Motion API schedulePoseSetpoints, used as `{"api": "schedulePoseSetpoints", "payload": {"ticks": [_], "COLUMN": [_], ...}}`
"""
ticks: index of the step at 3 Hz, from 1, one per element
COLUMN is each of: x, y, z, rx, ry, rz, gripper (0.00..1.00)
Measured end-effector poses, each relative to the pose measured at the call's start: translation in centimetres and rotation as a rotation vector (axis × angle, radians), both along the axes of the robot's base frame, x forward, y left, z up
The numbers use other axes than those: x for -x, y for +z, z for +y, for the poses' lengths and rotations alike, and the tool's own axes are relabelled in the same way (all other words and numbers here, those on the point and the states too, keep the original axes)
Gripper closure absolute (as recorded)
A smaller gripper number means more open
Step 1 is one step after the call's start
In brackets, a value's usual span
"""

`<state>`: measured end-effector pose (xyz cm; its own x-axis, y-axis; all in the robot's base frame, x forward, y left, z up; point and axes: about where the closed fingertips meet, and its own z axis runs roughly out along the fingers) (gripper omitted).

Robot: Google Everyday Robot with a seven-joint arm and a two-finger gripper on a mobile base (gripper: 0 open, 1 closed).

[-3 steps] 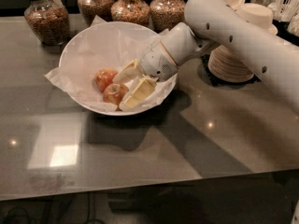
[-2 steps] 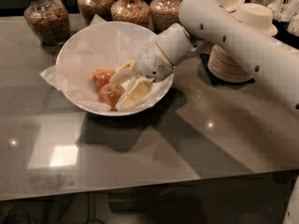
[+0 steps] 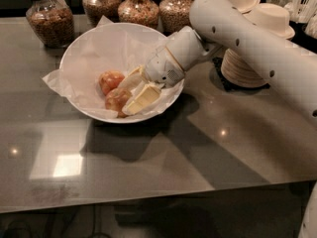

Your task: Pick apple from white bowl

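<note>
The white bowl [image 3: 94, 43], lined with crumpled white paper, stands on the dark table at the back left. Two apples lie in it. The deeper red apple [image 3: 117, 99] is the farther one. The paler orange apple [image 3: 111, 80] lies just in front of it. My gripper [image 3: 128, 89] reaches into the bowl from the right, its fingers apart. One finger [image 3: 132, 77] is beside the red apple. The other finger [image 3: 142, 98] lies against the paler apple's right side. The red apple sits just left of the fingertips, not between them.
Several glass jars of grains [image 3: 48, 20] stand along the table's back edge behind the bowl. Stacks of small beige paper bowls [image 3: 247, 58] stand at the back right, partly behind my arm [image 3: 257, 43]. The table's front edge runs near the bottom.
The gripper has stayed low in the bowl by the two apples and has shifted only slightly. The nearer apple has shifted slightly.
</note>
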<state>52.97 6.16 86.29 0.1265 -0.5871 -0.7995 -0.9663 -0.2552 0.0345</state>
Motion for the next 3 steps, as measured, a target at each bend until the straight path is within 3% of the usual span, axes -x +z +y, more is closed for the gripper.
{"api": "schedulePoseSetpoints", "payload": {"ticks": [1,2,3], "x": [0.00,0.00,0.28], "y": [0.00,0.00,0.56], "z": [0.00,0.00,-0.16], "rx": [0.000,0.000,-0.011], "ry": [0.000,0.000,-0.009], "rz": [0.000,0.000,-0.011], "gripper": [0.83,1.00,1.00]}}
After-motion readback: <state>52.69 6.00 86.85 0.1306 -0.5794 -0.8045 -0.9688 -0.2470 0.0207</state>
